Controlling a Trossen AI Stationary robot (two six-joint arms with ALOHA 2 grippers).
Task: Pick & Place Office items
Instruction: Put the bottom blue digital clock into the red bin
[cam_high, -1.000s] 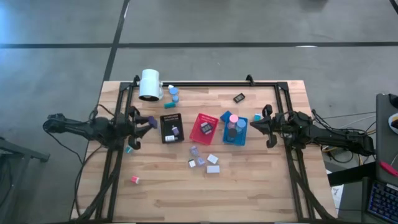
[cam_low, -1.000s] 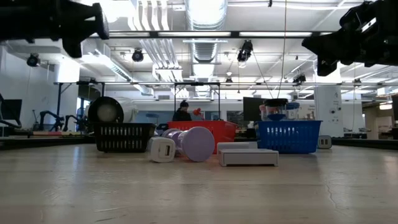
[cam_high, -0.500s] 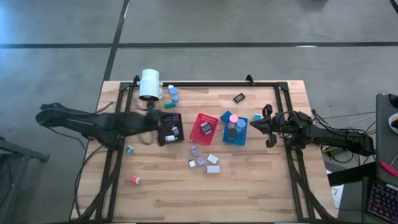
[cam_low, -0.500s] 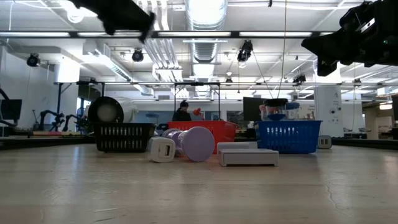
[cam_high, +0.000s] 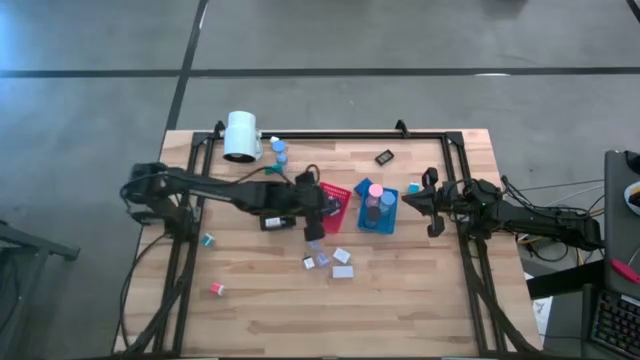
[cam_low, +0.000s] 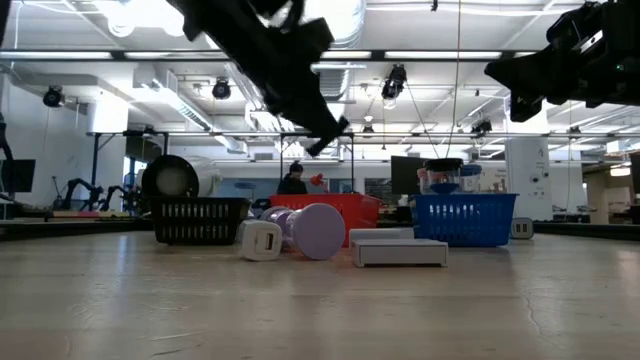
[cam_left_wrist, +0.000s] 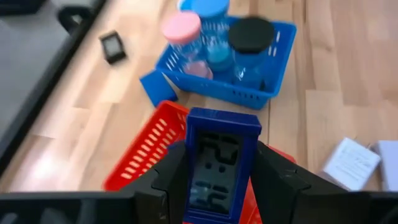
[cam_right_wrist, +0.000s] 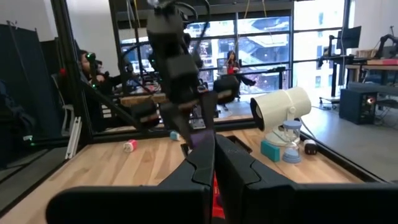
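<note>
The left gripper (cam_left_wrist: 219, 186) is hanging above the red plastic tray (cam_left_wrist: 144, 155), its fingers holding a small dark blue rectangular block with a screen (cam_left_wrist: 219, 163). Just beside it, the blue plastic tray (cam_high: 380, 212) is carrying round-capped jars. The right gripper (cam_high: 408, 203) is waiting beyond that tray, fingers pressed together

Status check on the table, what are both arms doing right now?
Left gripper shut on blue digital clock, above red tray. Right gripper shut, waiting beside blue tray. Nothing blocking.
</note>
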